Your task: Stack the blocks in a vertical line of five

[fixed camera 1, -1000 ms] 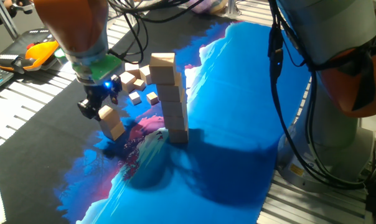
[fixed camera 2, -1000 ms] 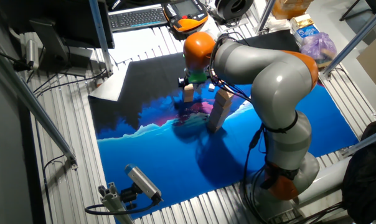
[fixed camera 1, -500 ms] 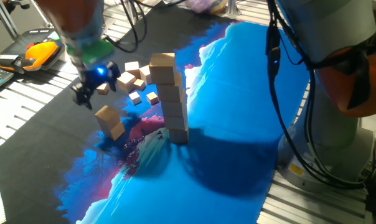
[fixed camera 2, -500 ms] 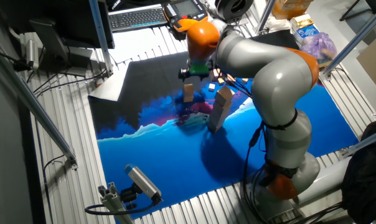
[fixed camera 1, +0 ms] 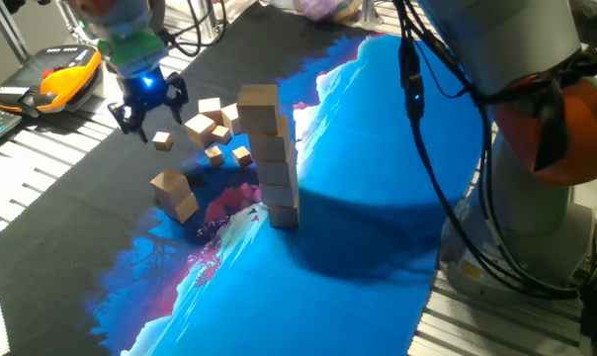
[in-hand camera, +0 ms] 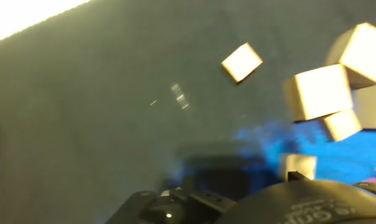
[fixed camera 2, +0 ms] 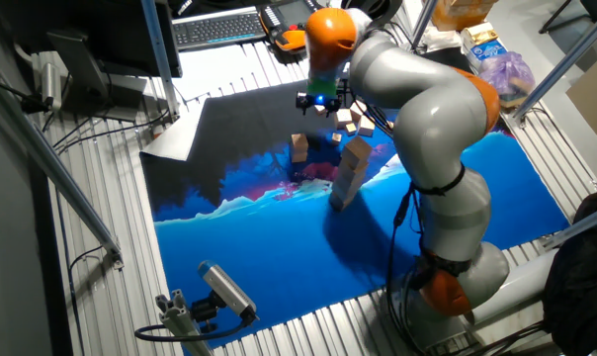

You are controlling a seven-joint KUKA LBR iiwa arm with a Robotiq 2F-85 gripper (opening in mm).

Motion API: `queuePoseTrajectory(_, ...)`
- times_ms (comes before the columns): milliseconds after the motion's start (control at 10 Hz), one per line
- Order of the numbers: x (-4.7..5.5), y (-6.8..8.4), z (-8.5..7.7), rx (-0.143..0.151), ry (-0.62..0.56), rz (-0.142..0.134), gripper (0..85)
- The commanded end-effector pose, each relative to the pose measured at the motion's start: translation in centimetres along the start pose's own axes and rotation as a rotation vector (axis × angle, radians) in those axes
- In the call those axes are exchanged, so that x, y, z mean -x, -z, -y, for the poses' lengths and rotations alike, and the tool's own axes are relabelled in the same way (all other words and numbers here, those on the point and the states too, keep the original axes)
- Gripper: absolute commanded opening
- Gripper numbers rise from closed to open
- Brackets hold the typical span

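A tall stack of several tan blocks (fixed camera 1: 272,163) stands at the edge of the blue part of the mat; it also shows in the other fixed view (fixed camera 2: 347,173). A short stack of two blocks (fixed camera 1: 175,194) stands to its left, also seen in the other fixed view (fixed camera 2: 298,148). Loose blocks (fixed camera 1: 208,123) lie behind on the black mat, with one small block (fixed camera 1: 161,140) apart. My gripper (fixed camera 1: 148,105) hangs open and empty above that small block, behind the short stack. The hand view shows the small block (in-hand camera: 241,61) and the loose cluster (in-hand camera: 315,92).
The blue and black mat (fixed camera 1: 358,198) covers the table. An orange pendant (fixed camera 1: 63,83) and a keyboard lie off the mat at the back left. The arm's base and cables (fixed camera 1: 536,178) stand at the right. A wider cube (fixed camera 1: 258,99) tops the tall stack.
My gripper has risen from the short stack and moved back-left over the loose blocks. The short stack stays standing.
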State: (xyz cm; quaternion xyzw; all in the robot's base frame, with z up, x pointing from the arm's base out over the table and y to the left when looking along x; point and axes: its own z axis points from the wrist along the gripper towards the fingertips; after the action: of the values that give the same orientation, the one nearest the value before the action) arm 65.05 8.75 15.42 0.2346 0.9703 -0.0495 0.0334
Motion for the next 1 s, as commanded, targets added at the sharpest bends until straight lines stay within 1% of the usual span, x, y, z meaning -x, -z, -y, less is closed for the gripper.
queuePoseTrajectory(0,0.6,-0.3,0.8,-0.054,-0.016,-0.017,68.0)
queuePoseTrajectory(100,1.2,-0.8,1.4,-0.041,-0.037,-0.052,51.0)
queuePoseTrajectory(200,1.8,-1.4,2.0,-0.042,-0.037,-0.046,51.0)
queuePoseTrajectory(300,2.2,-2.0,2.5,-0.029,-0.027,-0.036,51.0)
queuePoseTrajectory(400,2.2,-2.1,2.4,-0.024,-0.026,-0.026,51.0)
queuePoseTrajectory(500,2.3,-2.1,2.6,-0.030,0.037,0.028,68.0)
queuePoseTrajectory(600,2.4,-1.9,2.9,-0.076,0.088,0.068,68.0)
queuePoseTrajectory(700,2.5,-1.7,3.3,-0.070,0.121,0.064,68.0)
queuePoseTrajectory(900,2.5,-1.7,3.6,-0.071,0.168,0.052,68.0)
